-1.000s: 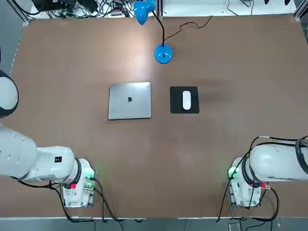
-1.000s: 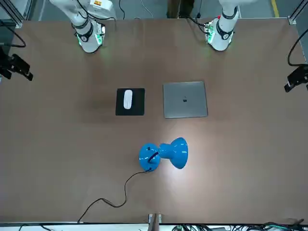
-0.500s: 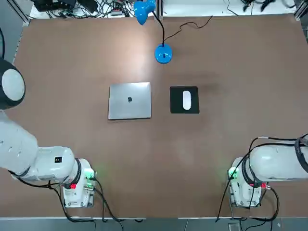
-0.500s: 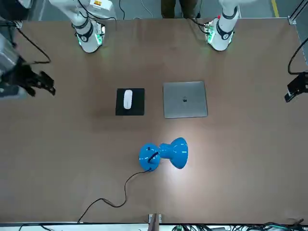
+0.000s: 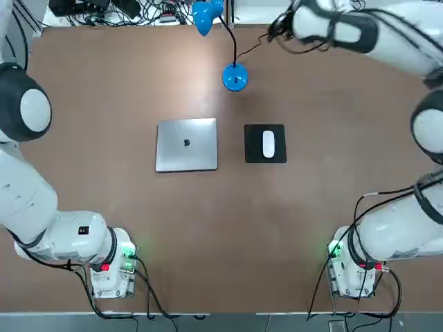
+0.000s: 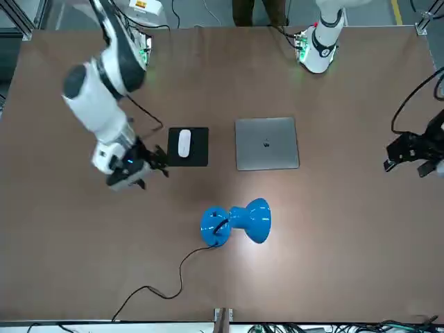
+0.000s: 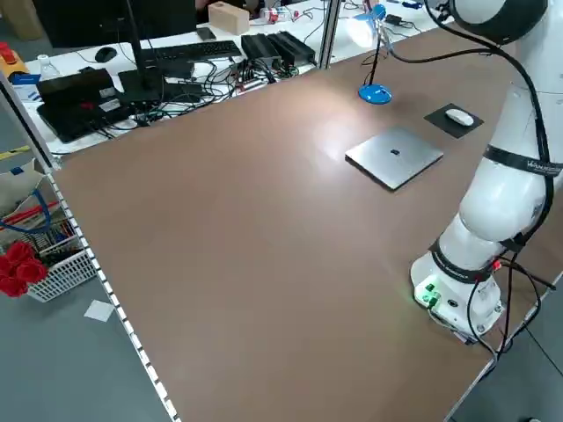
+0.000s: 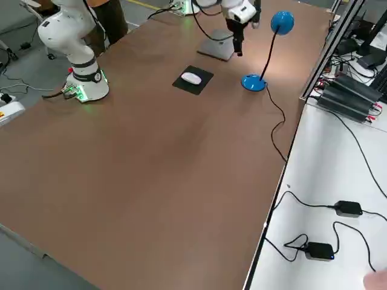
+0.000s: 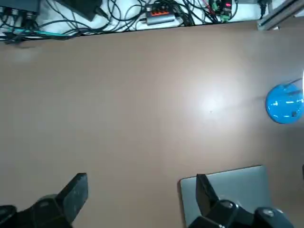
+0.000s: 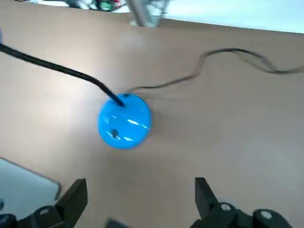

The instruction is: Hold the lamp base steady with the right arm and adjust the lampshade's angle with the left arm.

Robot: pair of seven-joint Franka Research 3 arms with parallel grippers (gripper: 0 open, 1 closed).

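Lamp base (image 5: 235, 77) and lampshade (image 5: 204, 15) are at the far side of the table (image 5: 221, 242) from the robot, and neither claw is touching them. Working from left to right in the top view, you first have the left arm (image 5: 28, 200), reaching forward along the left side. In the front view you can see its claw, the left gripper (image 6: 404, 167), well apart from the lamp. The left wrist view shows you its two fingers spread apart, with nothing between them.

Next comes your closed laptop (image 5: 187, 145), lying flat. Beyond it is the blue lampshade, held up on the thin black neck (image 5: 229, 34). Follow that neck down and you reach the round blue base, flat on the table just right of the shade. A dark cord (image 5: 259, 43) trails from it to the right.

Nearer the robot, you have the white mouse (image 5: 268, 144) resting on its black pad (image 5: 253, 152), right of the laptop. Farther right, the right arm (image 5: 408, 228) bends forward and then inward over the table. Its claw, the right gripper (image 10: 141, 180), hangs on the right side of the lamp base, apart from it, fingers wide and empty.
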